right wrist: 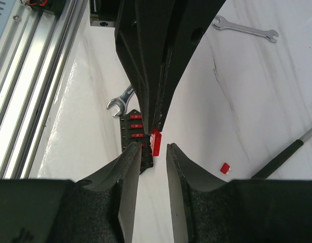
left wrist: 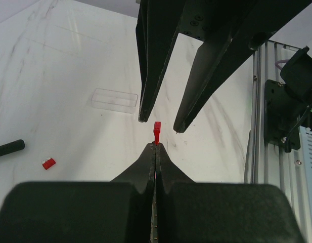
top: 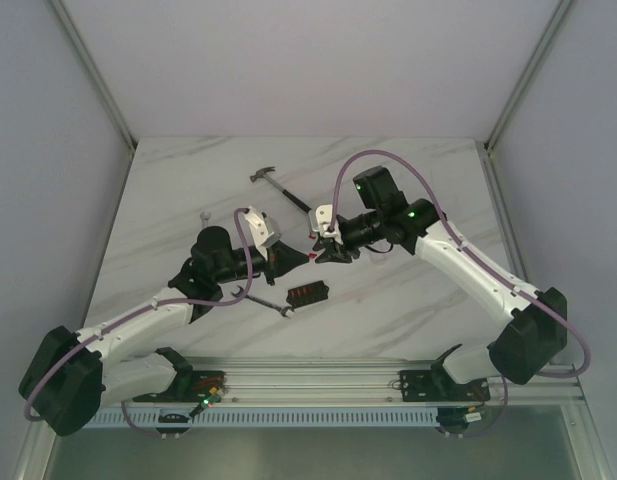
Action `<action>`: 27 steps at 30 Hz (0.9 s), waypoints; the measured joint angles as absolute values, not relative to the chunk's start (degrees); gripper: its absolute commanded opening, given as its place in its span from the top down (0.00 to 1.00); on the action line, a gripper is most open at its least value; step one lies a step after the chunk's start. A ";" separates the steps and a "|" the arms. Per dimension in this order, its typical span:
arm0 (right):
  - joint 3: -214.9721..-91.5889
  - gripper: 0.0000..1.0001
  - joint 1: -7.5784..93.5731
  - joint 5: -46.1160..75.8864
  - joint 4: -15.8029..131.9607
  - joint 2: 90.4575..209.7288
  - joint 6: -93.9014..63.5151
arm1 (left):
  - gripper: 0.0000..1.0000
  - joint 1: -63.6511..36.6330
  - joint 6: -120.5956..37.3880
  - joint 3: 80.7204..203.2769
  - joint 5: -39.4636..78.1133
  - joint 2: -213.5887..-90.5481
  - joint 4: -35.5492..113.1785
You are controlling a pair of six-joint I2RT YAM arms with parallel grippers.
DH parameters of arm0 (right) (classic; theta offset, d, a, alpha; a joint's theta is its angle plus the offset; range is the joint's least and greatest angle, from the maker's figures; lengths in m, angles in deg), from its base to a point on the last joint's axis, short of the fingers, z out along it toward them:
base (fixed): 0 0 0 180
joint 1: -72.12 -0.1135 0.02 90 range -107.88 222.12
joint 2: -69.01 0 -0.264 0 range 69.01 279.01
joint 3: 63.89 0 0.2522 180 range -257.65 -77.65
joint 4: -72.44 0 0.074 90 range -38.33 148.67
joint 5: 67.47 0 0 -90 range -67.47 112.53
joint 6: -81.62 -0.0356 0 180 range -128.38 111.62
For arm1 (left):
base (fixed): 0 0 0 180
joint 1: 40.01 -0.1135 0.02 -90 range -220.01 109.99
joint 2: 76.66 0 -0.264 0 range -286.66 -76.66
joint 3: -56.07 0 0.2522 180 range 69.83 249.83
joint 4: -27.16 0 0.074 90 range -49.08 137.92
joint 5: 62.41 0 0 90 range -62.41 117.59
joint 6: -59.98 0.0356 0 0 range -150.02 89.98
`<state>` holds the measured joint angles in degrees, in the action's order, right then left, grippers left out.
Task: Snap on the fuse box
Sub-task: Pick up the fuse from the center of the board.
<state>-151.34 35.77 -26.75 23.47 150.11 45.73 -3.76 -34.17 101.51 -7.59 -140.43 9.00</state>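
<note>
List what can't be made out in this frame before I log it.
- Fuse box, right wrist view: partly behind the left gripper and the right gripper's own jaws, so filled slots cannot be counted there.
- Red fuse, top view: nearly hidden between both grippers.
- Clear rectangular piece, left wrist view: what it is cannot be told; not discernible in the top view.

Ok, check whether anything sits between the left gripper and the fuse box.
Nothing visible does. The left gripper, shut on a red fuse, hangs above the table; the fuse box lies just nearer the arm bases. The right gripper, open, flanks the fuse beside that path, and the wrench lies beside the box.
</note>
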 measured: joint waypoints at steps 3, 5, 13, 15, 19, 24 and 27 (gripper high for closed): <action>-152.06 0.68 35.85 -27.30 23.10 150.81 45.68 | 1.00 -3.61 -34.14 101.51 -7.68 -140.45 9.06; -152.47 0.69 35.94 -27.67 22.93 151.23 45.64 | 1.00 -3.56 -34.03 101.51 -7.77 -140.43 9.06; -153.15 0.74 36.14 -28.52 22.88 152.84 44.96 | 1.00 -3.56 -33.95 101.51 -7.79 -140.45 9.06; -153.15 0.76 36.14 -28.63 22.82 152.95 44.81 | 1.00 -3.56 -33.95 101.51 -7.77 -140.45 9.06; -153.24 0.83 36.14 -28.96 22.64 153.09 44.55 | 1.00 -3.56 -33.93 101.51 -7.75 -140.43 9.06; -153.30 0.99 36.27 -29.37 22.12 153.09 44.24 | 1.00 -3.56 -33.77 101.51 -7.75 -140.43 9.06; -153.50 1.00 36.31 -29.39 21.97 153.11 43.91 | 1.00 -3.54 -33.75 101.51 -7.53 -140.45 9.04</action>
<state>-153.50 36.31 -29.39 21.97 153.11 43.91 -3.54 -33.75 101.51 -7.53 -140.45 9.04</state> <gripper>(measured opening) 0.121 0.012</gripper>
